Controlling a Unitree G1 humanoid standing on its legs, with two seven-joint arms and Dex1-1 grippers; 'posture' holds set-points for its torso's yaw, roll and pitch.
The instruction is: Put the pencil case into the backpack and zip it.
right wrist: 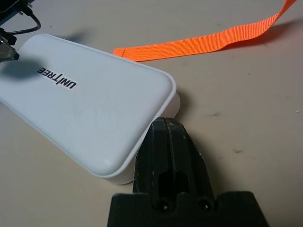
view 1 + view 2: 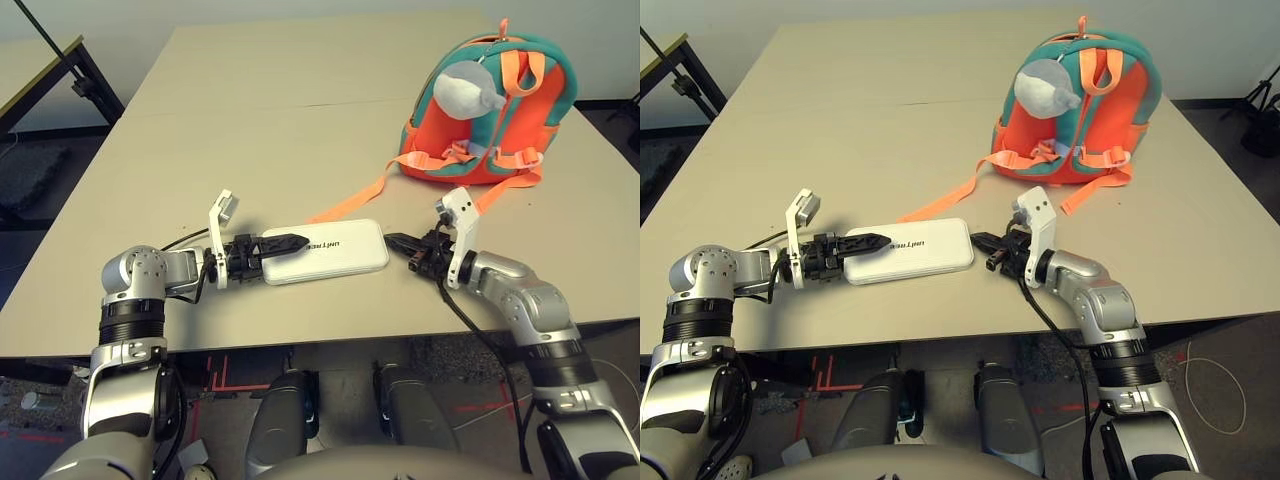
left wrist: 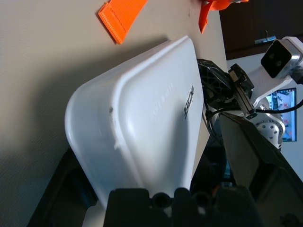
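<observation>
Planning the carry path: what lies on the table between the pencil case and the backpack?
Only a loose orange strap trailing from the backpack toward the pencil case; otherwise bare tabletop, clearest in the left eye view.

1. the pencil case (image 3: 142,123) runs down behind the left gripper (image 2: 285,242) body in the left wrist view, so its near end is hidden.
2. right wrist view: only one black finger (image 1: 171,156) shows, the right gripper (image 2: 405,244) fingers are shut.
3. the backpack (image 2: 490,110) zipper and opening face away from the head camera, can't see them.
4. the orange strap (image 1: 208,42) gets cut off at the right wrist picture's edge.
</observation>
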